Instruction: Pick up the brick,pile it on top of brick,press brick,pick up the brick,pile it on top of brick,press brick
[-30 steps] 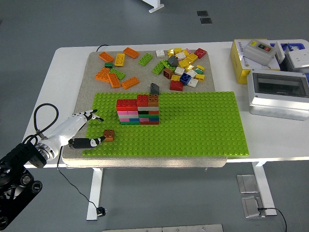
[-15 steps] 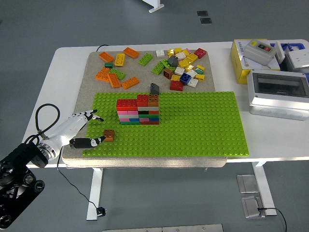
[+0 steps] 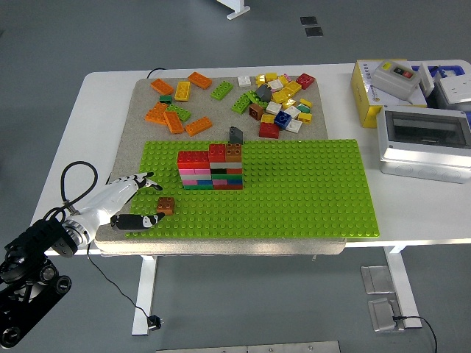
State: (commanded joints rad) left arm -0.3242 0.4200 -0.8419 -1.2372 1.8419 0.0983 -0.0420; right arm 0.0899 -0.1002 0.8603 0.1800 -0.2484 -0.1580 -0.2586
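One white table (image 3: pixel 96 95), seen from above, carrying one beige mat (image 3: pixel 143 103) and, on it, one large green studded baseplate (image 3: pixel 294 198). One stacked wall of bricks (image 3: pixel 210 170) standing on the baseplate's left half, layered red, pink, white, black, blue and green, topped with red and brown pieces. One small brown brick (image 3: pixel 165 205) lying alone on the baseplate near its front-left corner, in front of the wall and apart from it. One loose pile of bricks (image 3: pixel 278 103) on the mat beyond the baseplate, mostly yellow, red and white, too many to count surely; roughly eight orange and green bricks (image 3: pixel 176 103) scattered to its left. One dark grey piece (image 3: pixel 235 134) at the baseplate's far edge. One grey box (image 3: pixel 423 143) and one yellow box (image 3: pixel 368 92) at the table's right end.

One robot hand (image 3: pixel 129 202), the left, white with black fingertips, reaching in from the lower left. Fingers loosely spread, grasping nothing; thumb tip just left of the brown brick, contact too fine to tell. Right robot hand out of view.
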